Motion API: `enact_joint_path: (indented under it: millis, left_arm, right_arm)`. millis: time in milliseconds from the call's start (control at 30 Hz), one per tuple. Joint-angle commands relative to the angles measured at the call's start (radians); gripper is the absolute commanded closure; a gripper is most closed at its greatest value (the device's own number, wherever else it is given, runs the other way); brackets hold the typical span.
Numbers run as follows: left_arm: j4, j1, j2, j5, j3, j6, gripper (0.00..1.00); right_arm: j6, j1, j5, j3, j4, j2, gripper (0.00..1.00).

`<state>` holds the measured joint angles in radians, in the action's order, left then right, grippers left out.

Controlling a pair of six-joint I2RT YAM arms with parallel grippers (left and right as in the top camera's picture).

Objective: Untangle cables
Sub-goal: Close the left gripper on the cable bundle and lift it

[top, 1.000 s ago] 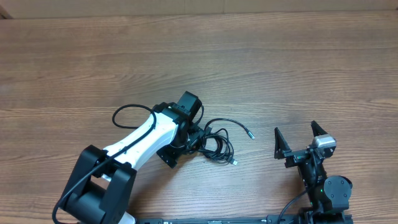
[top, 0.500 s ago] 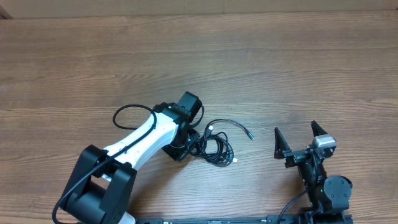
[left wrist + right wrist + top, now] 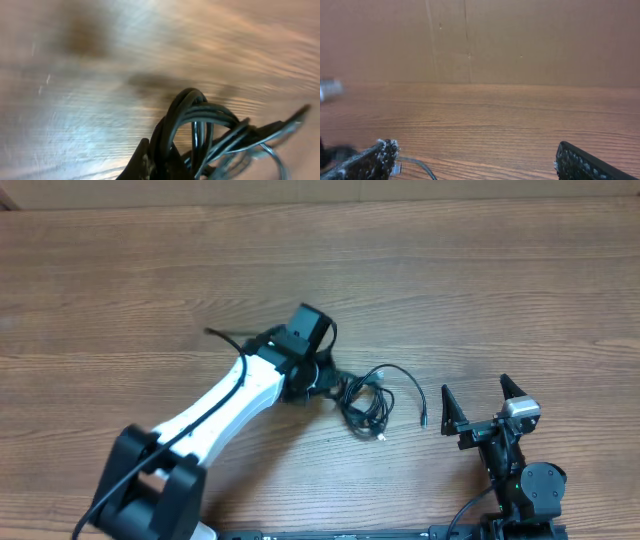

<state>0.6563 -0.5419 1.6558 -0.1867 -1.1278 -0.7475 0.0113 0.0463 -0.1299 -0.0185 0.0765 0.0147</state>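
The cables [image 3: 366, 404] lie in a small tangled bunch near the middle of the table [image 3: 450, 280], long axis running left to right. One loose strand arcs off to the right, its plug tip pointing toward the near edge. The left gripper [image 3: 335, 386] is clamped on the bunch's left end, loops fanning out from its fingers [image 3: 144, 159], while the right gripper [image 3: 474, 395] stands spread wide and empty, to the right of the cables.

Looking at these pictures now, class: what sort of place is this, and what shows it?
Probably a robot lab workbench: wood-grain tabletop, white-and-black robot arm, tangle of thin black cables, plain brown board behind.
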Motion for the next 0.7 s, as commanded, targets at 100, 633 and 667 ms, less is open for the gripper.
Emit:
enact_joint_path:
  millis: [100, 633, 667]
  left_arm:
    - [-0.014, -0.001, -0.195, 0.013, -0.119, 0.406, 0.96]
    - [-0.003, -0.001, -0.459, 0.014, -0.127, 0.616, 0.96]
    - [-0.002, -0.001, -0.468, 0.014, -0.127, 0.631, 0.96]
  right_arm:
    - [-0.003, -0.002, 0.006, 0.010, -0.003, -0.011, 0.00]
    - [-0.003, -0.002, 0.006, 0.010, -0.003, -0.011, 0.00]
    - [-0.003, -0.002, 0.006, 0.010, -0.004, -0.011, 0.00]
